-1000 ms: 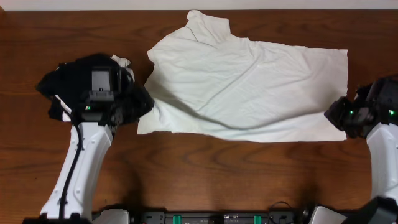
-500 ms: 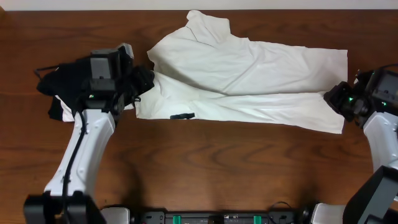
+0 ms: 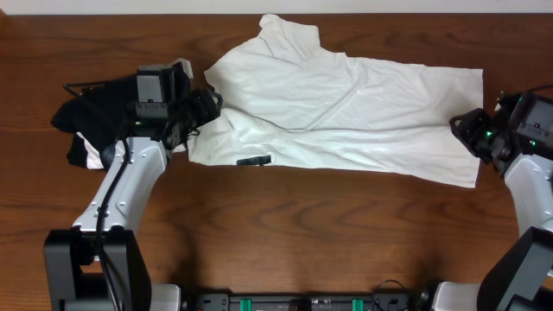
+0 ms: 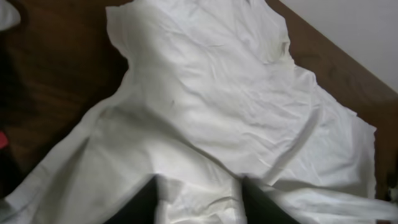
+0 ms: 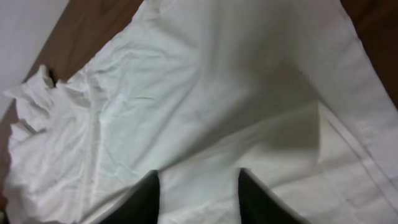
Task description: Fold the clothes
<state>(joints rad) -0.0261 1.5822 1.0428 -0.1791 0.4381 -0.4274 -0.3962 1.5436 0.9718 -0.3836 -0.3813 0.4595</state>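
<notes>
Since the shirt [image 3: 346, 112] lies folded lengthwise across the surface [image 3: 302, 233], the left fingers [image 4: 144, 208] and right fingers [image 5: 146, 202] stand apart at its ends, gripping nothing, seemingly letting the fold settle.

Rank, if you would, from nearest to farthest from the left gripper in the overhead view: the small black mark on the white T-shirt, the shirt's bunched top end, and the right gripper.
1. Small black mark, on the T-shirt's near edge, right of the left gripper.
2. Bunched top end, at the far side, further right.
3. Right gripper, at the shirt's opposite, right end.
</notes>
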